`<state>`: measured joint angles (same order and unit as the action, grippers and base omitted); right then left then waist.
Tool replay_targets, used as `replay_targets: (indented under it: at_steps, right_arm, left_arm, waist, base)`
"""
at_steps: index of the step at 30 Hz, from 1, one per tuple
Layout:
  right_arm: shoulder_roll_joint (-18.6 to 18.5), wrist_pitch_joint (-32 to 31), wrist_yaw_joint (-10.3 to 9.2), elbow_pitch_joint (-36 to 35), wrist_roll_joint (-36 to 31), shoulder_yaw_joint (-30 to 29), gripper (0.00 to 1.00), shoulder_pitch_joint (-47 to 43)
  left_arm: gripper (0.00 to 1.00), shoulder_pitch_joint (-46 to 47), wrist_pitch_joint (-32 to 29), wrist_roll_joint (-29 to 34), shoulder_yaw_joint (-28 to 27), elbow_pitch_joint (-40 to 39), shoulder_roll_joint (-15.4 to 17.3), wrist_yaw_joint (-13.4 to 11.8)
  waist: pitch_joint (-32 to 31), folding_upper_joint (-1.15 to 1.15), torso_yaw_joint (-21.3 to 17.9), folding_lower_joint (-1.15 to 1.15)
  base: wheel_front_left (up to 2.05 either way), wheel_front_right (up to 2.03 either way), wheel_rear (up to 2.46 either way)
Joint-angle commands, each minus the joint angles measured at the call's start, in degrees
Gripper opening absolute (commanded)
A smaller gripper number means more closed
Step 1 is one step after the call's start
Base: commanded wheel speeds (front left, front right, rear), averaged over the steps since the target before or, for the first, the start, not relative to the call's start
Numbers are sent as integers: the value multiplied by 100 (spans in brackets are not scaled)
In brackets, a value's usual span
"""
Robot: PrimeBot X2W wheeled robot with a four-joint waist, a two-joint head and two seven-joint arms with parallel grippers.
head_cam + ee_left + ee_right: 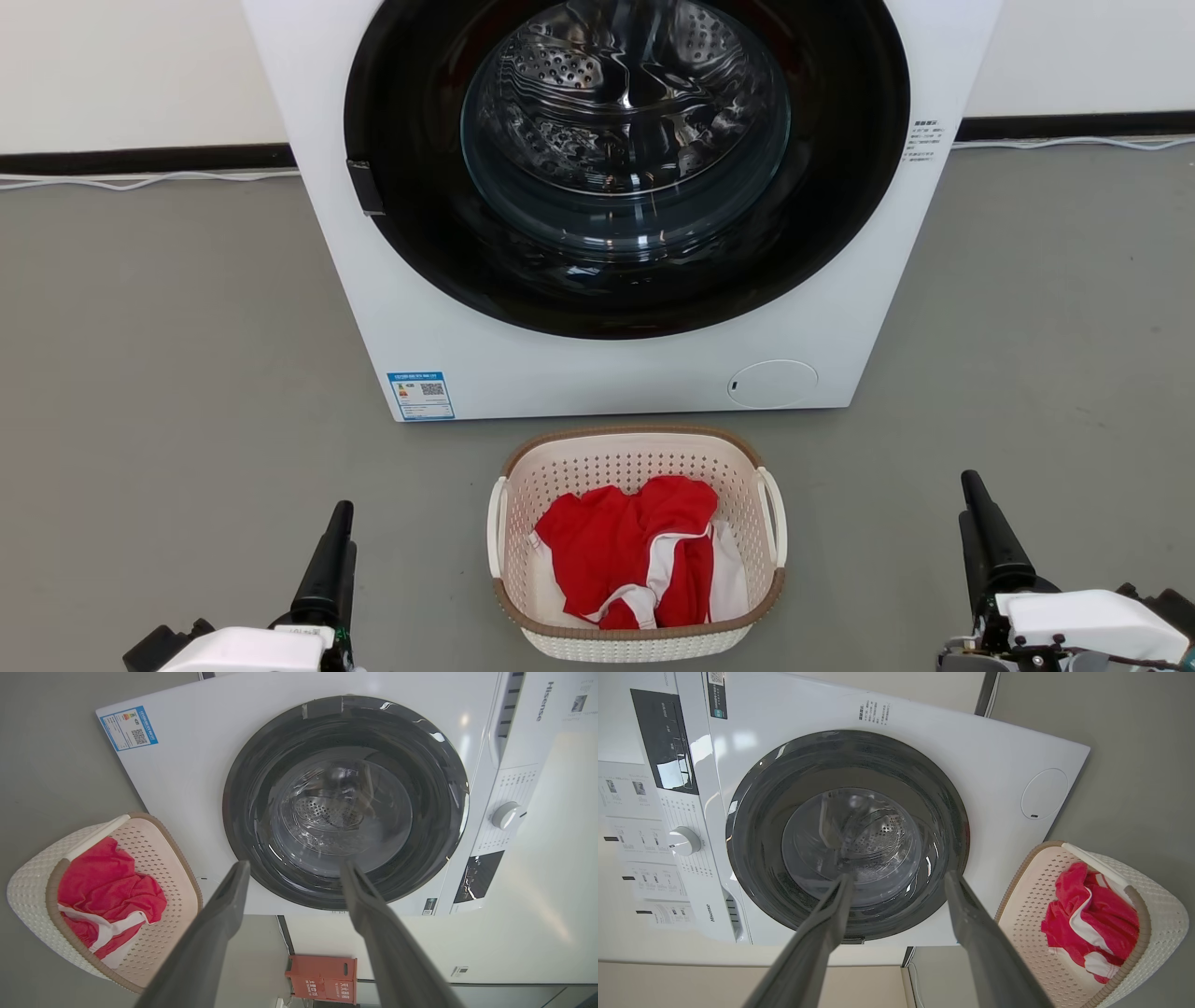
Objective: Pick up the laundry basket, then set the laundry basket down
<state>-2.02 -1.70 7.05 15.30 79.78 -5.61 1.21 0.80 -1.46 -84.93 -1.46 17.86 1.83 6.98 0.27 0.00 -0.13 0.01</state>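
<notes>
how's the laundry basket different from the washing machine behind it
Size: the laundry basket is small and low; the washing machine is far bigger. Look: the basket is cream perforated plastic with a brown rim; the machine is smooth white with a dark round door. Contents: the basket holds red and white clothing; the machine's drum looks empty. Both stand on the grey floor.

The washing machine (579,373) and laundry basket (635,644), viewed downward from the head, are shared beyond the left gripper (294,865) and right gripper (899,877).
</notes>
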Motion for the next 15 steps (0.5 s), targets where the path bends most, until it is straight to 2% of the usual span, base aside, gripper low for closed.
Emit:
replay_targets:
  at_steps: [1,15]
  right_arm:
    - [-66,65,12,-198,-120,33,100,89]
    - [-117,317,17,-326,-1686,100,100,39]
  left_arm:
    - [100,189,36,81,-11,-122,42,-15]
    - [100,148,289,1319,72,-210,52,-144]
  waist:
    - [0,0,-1,-1]
    - [2,0,-10,-1]
  base:
    - [0,0,0]
    - [0,0,0]
